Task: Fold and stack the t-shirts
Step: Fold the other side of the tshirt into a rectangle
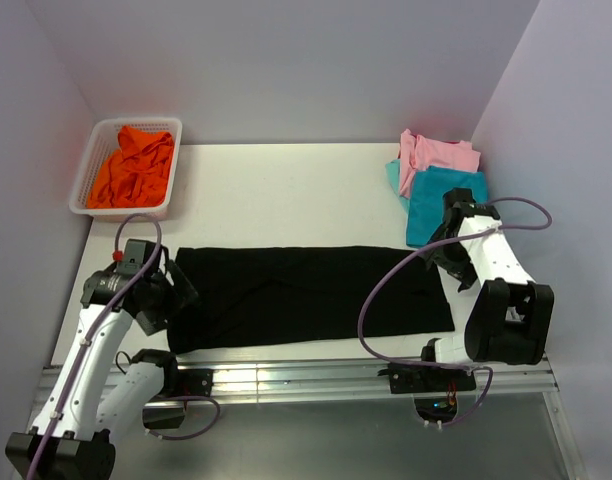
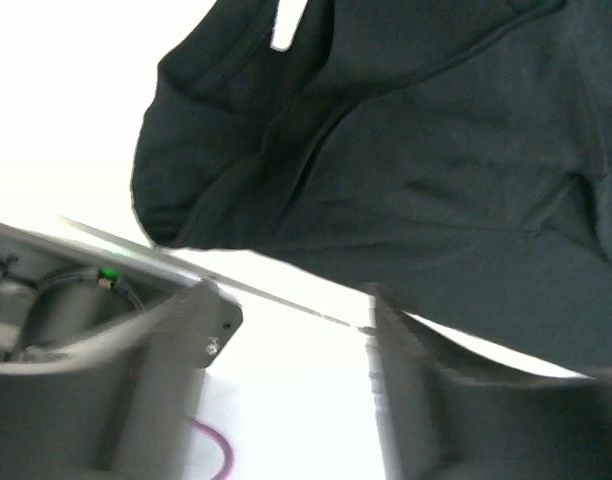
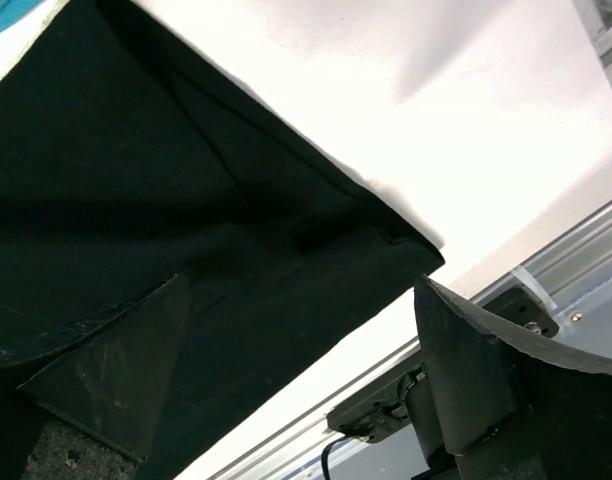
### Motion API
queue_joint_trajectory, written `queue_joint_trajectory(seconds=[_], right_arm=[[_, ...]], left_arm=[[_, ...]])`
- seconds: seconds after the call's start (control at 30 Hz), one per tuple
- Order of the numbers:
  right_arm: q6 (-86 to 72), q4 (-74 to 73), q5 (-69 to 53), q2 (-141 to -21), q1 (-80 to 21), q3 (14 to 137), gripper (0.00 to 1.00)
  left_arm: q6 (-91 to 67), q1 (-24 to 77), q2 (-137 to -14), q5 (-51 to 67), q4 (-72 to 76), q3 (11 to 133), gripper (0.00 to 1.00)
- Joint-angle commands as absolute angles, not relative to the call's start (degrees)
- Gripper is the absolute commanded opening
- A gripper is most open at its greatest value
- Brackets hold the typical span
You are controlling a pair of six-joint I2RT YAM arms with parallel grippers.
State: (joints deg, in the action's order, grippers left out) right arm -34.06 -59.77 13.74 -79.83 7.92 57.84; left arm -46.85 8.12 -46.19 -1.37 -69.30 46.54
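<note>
hovering with left end effector (image 2: 298, 305) and right end effector (image 3: 298, 290) both spread apart, clamped on nothing, at the 2 short ends of the black t-shirt (image 1: 311, 295), lying as a long folded band across the counter (image 1: 286, 185). risking a pinch of only the top layer, likely undoing the fold; possibly dragging the band askew through uneven lifts.

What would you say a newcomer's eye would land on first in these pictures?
Most likely the black t-shirt, folded into a long band across the near part of the table, with the left claw and right claw open at its ends. Then the bright orange t-shirt heaped in the white mesh basket at the far left, and the pink t-shirt and teal t-shirt piled at the far right.
</note>
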Motion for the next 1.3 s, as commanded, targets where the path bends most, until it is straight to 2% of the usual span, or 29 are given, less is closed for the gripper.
queue_joint_trajectory(seconds=[0.0,0.13,0.17,0.37,0.4,0.43,0.5,0.53,0.57,0.6,0.63,0.7,0.73,0.77,1.0,1.27], right_arm=[[-35.7,-61.1,16.2,-77.1,8.7,59.1,1.00],[-35.4,-60.4,12.1,-77.9,8.5,62.2,1.00],[-35.1,-59.2,7.7,-78.5,8.6,63.5,0.99],[-34.2,-54.9,0.4,-86.6,4.8,70.3,0.90],[-33.2,-54.5,-1.0,-89.5,4.1,70.8,0.83],[-33.0,-54.4,-0.9,-91.1,3.3,71.5,0.70],[-32.3,-53.4,-1.6,-95.4,2.0,72.2,0.53],[-32.2,-53.3,-1.7,-96.8,1.9,72.5,0.28],[-31.8,-53.3,-1.4,-98.2,1.7,72.5,0.15],[-31.4,-53.3,-1.1,-100.7,1.4,72.4,0.09],[-31.1,-53.3,-0.4,-101.9,1.2,72.2,0.01],[-30.2,-52.7,-0.1,-104.0,0.9,70.8,0.00],[-30.1,-52.4,1.4,-104.6,0.7,70.3,0.00],[-29.8,-52.1,1.9,-105.0,0.7,69.4,0.00],[-28.4,-54.0,5.6,-109.1,-1.2,67.6,0.00],[-29.3,-56.6,-1.4,-110.7,-10.0,68.6,0.00]], left_arm=[[-48.2,8.3,-45.2,-1.8,-73.6,50.9,0.98],[-47.9,8.3,-49.4,-3.7,-72.0,55.7,1.00],[-47.8,8.3,-50.7,-3.9,-70.9,56.3,1.00],[-47.8,8.3,-64.4,-2.6,-58.3,57.9,0.96],[-48.3,8.3,-66.3,-2.1,-56.7,57.9,0.94],[-48.4,8.3,-70.0,-1.3,-53.7,57.9,0.83],[-49.4,8.3,-75.7,-0.5,-52.0,58.3,0.70],[-49.7,8.4,-77.3,0.7,-51.2,58.3,0.51],[-49.7,8.5,-78.7,1.0,-49.8,58.4,0.43],[-50.1,8.6,-81.0,1.0,-49.5,58.5,0.37],[-50.1,8.6,-82.1,1.0,-49.1,58.7,0.26],[-50.2,8.6,-85.0,0.5,-48.3,59.3,0.15],[-50.4,8.6,-85.9,0.3,-48.3,59.5,0.02],[-50.4,8.6,-87.0,0.3,-48.4,59.8,0.00],[-49.9,9.1,-97.6,-4.4,-48.3,61.1,0.00],[-48.3,10.7,-112.3,-5.9,-50.0,70.1,0.00]])
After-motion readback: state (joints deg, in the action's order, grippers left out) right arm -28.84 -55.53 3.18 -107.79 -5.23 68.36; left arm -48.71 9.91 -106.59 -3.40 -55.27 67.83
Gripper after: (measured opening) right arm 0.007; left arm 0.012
